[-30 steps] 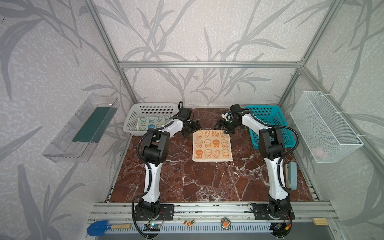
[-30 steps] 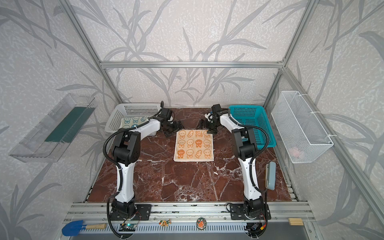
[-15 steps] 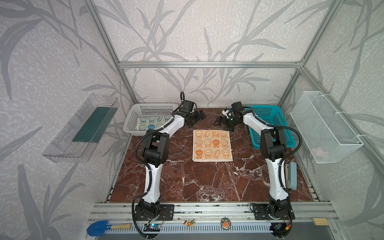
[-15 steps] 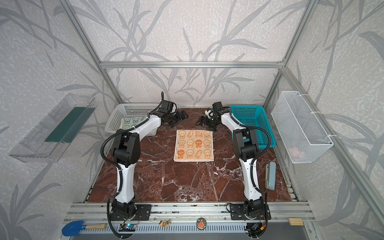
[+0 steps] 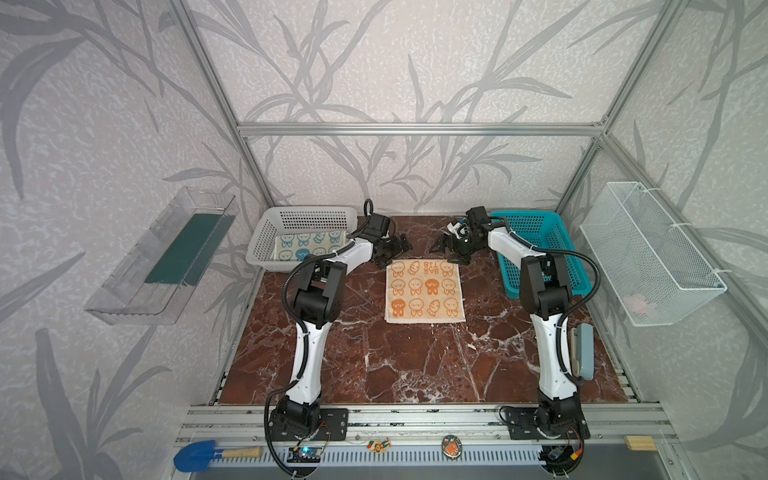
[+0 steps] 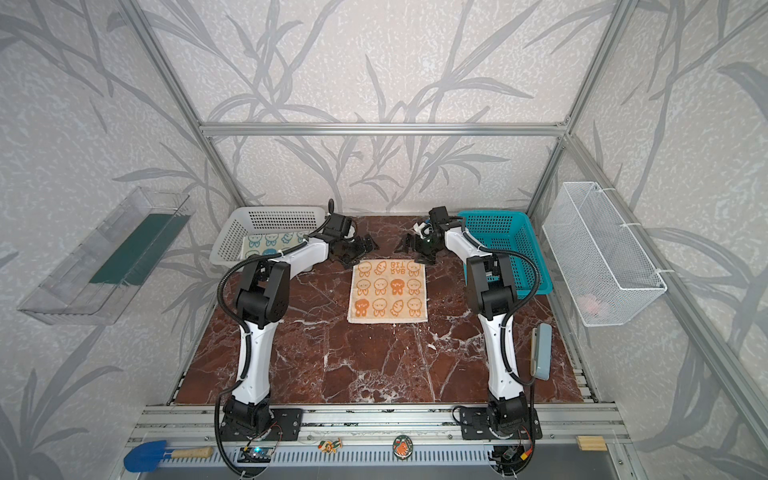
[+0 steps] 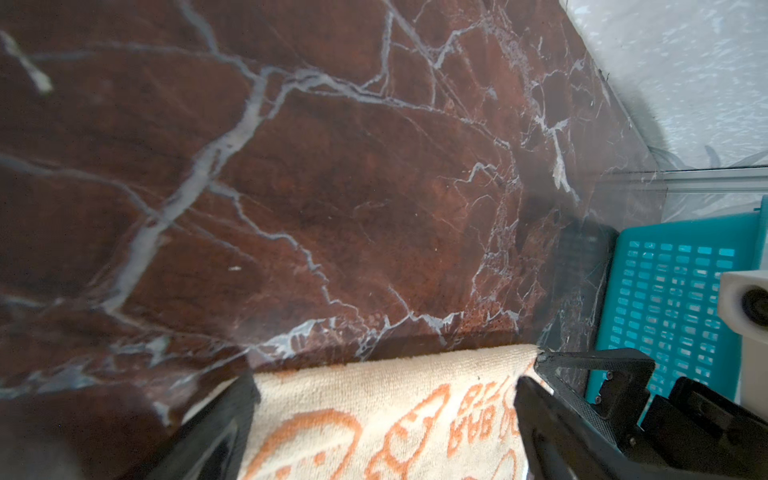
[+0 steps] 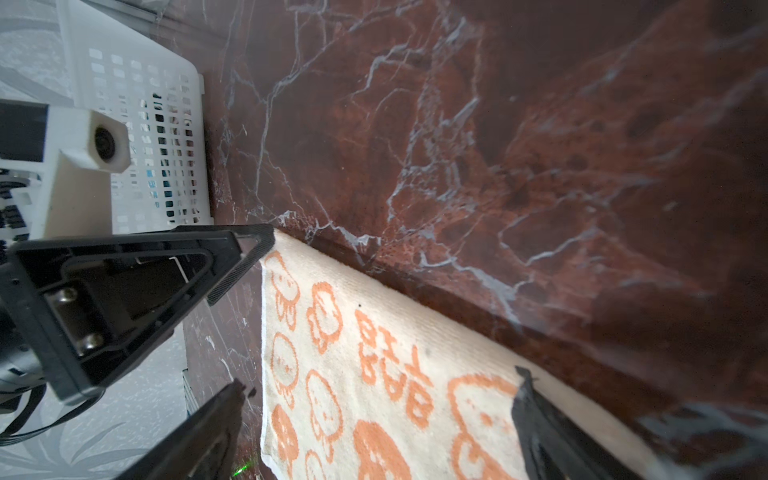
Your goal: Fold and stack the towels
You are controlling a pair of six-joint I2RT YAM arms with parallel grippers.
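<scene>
Two robot arms reach to the far corners of an orange-bunny towel [image 5: 424, 291] spread flat on the red marble desk [image 5: 415, 365]. In both top views the left fingers [image 5: 395, 251] and right fingers [image 5: 449, 251] stand spread wide, facing each other. The towel lies between them and on their near side, its far edge running from one pair to the other.

Only the wrist views show the corners closely. The left wrist camera catches a right finger's tip at one far corner of the towel [image 7: 395, 399]. The right wrist camera shows a left finger's tip at the other corner [image 8: 374, 353]. Neither view settles whether the tips touch the cloth.

Only the top views show the whole cloth. It looks nearly square, so no long axis can be told, and its edges run parallel to the desk's. Its orange lettering sits in the row nearest the fingers.

A blue-bunny towel [image 5: 309, 245] lies in the white basket [image 5: 266, 245] on the outer side of the left fingers. A teal basket [image 5: 540, 220] sits just outside the right fingers.
</scene>
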